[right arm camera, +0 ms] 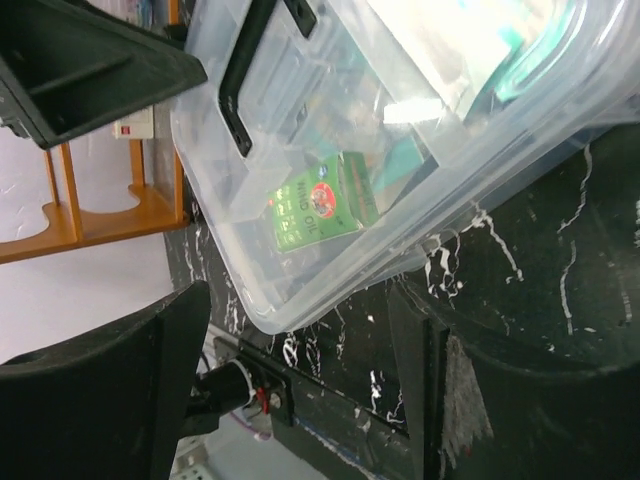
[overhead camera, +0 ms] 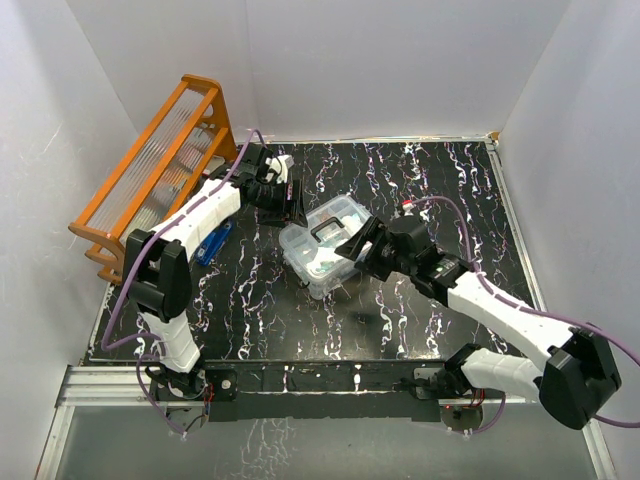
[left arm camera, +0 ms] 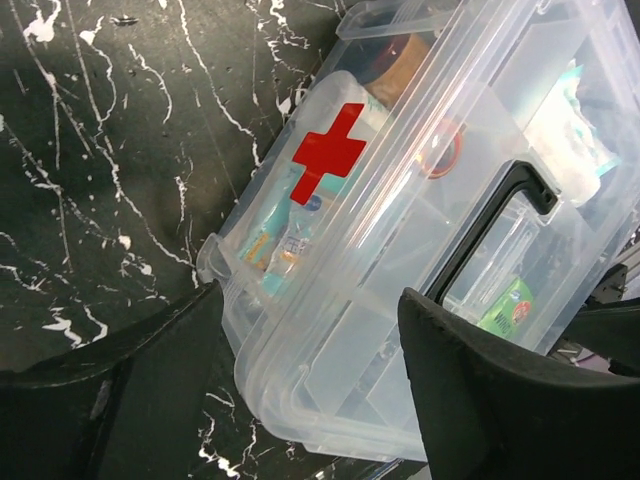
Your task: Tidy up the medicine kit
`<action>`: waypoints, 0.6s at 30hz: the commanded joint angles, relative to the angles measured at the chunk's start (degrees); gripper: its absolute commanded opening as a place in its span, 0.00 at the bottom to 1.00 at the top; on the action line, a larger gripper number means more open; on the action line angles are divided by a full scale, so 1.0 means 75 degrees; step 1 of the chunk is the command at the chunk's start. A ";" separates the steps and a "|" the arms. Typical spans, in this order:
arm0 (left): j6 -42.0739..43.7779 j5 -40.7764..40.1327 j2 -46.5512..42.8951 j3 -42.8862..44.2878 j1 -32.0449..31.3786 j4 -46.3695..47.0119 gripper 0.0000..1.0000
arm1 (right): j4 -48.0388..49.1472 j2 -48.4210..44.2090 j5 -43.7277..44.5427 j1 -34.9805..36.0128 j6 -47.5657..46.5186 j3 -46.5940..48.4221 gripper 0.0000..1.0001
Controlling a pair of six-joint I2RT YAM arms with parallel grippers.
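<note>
Fingers (left arm camera: 150,380) of my left end effector (left arm camera: 310,300) stand spread astride the medicine kit's (left arm camera: 400,200) left end. The kit sits lidded mid-bench (overhead camera: 430,310). My right end effector (right arm camera: 300,295) is spread at its near-right corner. I'd brace both ends evenly before working the dark handle (left arm camera: 476,232).

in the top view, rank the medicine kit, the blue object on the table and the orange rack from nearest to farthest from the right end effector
1. medicine kit: directly at the right end effector, mid-scene.
2. blue object: well to the kit's left.
3. orange rack: far left, by the wall.
</note>
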 commanded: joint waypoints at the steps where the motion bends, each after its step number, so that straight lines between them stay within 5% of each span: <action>1: 0.0264 -0.0316 -0.0422 0.0411 0.0120 -0.0615 0.71 | -0.0903 -0.0371 0.1142 0.0016 -0.0856 0.0699 0.71; 9: -0.0947 -0.2002 -0.1841 -0.0293 0.0348 -0.0516 0.80 | -0.1628 0.0440 0.2424 -0.0175 -0.3827 0.2570 0.76; 14: -0.1861 -0.1794 -0.3258 -0.1777 0.0369 0.0101 0.98 | -0.1577 0.1691 0.1328 -0.0946 -0.5350 0.3508 0.78; 18: -0.2720 -0.0929 -0.4475 -0.3229 0.0372 0.1194 0.99 | -0.1151 0.2433 -0.0138 -0.1719 -0.5942 0.3641 0.79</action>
